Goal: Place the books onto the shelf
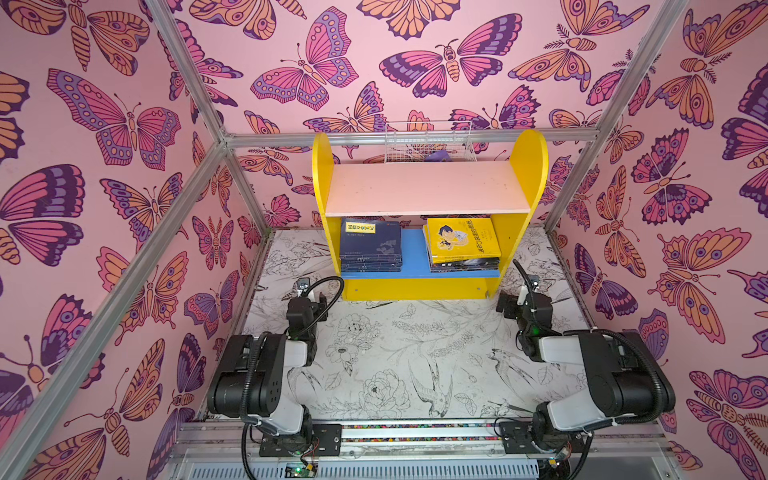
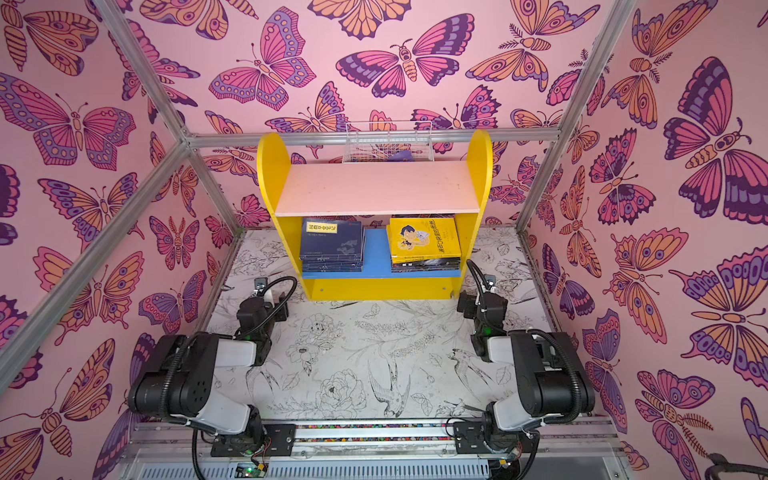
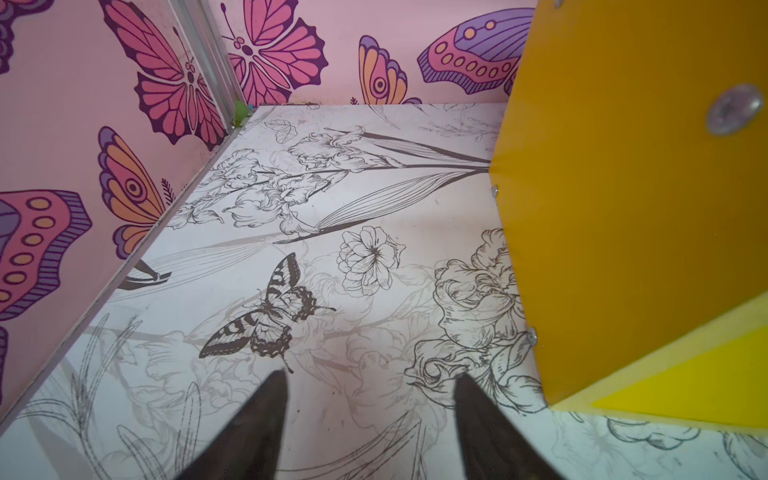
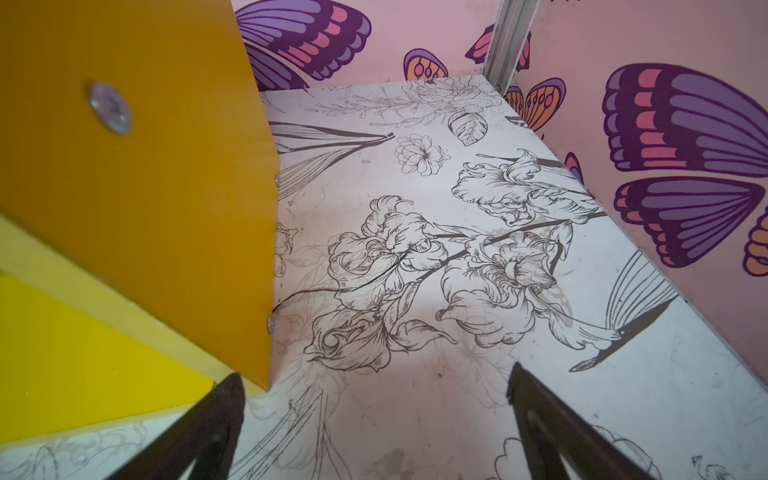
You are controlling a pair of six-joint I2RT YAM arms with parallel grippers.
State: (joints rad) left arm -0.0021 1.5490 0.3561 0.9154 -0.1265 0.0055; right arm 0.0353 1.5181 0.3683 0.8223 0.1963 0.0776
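Two stacks of books [image 1: 370,245] lie flat on the blue lower board [image 1: 413,253] of the shelf [image 1: 528,174], rear edges hidden under its pink board [image 1: 428,187]: navy left, yellow-topped right. I see left tool [image 3: 370,376] and right tool [image 4: 374,372] both spread, empty.

High at six o'clock, the stereo pair stares steeply down toward twelve o'clock, and both top views share nearly the whole scene around the yellow-sided two-tier shelf [image 1: 428,189]. The wrist cameras hover low and close over the flower-printed white tabletop [image 3: 332,257] at ten and two o'clock. Each faces the butterfly-papered pink back wall [image 3: 340,25] past one outer side of the shelf.
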